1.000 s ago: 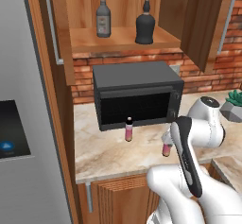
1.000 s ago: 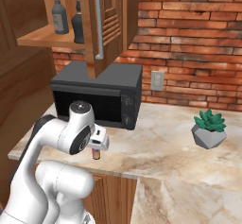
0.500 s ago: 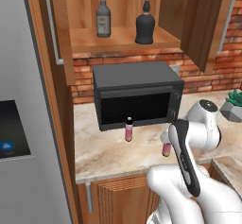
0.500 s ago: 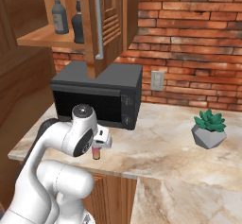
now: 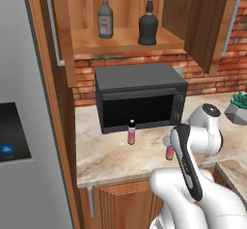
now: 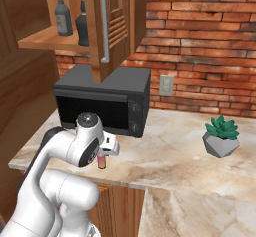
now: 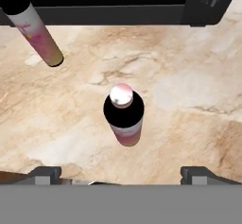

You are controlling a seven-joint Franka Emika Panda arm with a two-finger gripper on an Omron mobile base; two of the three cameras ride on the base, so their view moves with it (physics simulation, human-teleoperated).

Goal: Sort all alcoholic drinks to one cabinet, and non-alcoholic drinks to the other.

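Two small pink bottles with pinkish-white caps and black necks stand on the marble counter in front of the microwave. My gripper (image 7: 122, 176) hangs open above and beside one pink bottle (image 7: 124, 115) (image 6: 102, 162) (image 5: 169, 152), which is still ahead of the fingertips and not yet between them. The second pink bottle (image 7: 37, 35) (image 5: 131, 132) stands further left. Up in the open wood wall cabinet (image 5: 120, 40), a clear-grey liquor bottle with a red cap (image 5: 105, 15) (image 6: 63, 15) and a dark round-bellied bottle (image 5: 148, 23) (image 6: 82, 27) stand on its shelf. The other cabinet is out of view.
A black microwave (image 5: 140, 95) (image 6: 102, 101) sits close behind the pink bottles. The cabinet's open door (image 5: 212, 25) with its silver bar handle (image 6: 104, 21) hangs above the counter. A potted succulent (image 6: 222, 137) stands to the right, and a grey fridge (image 5: 24, 126) on the left.
The arm has shifted only slightly over the near pink bottle. The fingers stay wide and no bottle has moved.
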